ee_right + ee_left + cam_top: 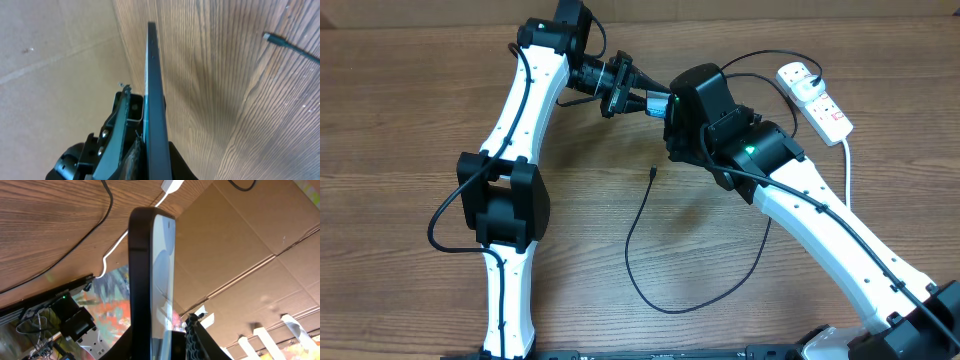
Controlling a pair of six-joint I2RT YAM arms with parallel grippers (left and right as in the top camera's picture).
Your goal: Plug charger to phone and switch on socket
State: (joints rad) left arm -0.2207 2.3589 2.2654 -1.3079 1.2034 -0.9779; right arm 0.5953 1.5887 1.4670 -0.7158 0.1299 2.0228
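- Right gripper [672,107], raised high over the far middle of the table [400,120], clamps one end of the phone [157,280].
- Left gripper [638,100] faces it from the left, fingers on either side of the phone's other end; I cannot tell whether they pinch it.
- Socket [817,100] lies far right, well apart from both.
- Phone hangs in the air, long axis mostly upright between the grippers.
- Charger [640,270] loops across the near middle. Its connector tip [652,172] lies on the table just near of the phone, pointing far toward it and about equally close to either gripper, so whichever lets go could fetch it.
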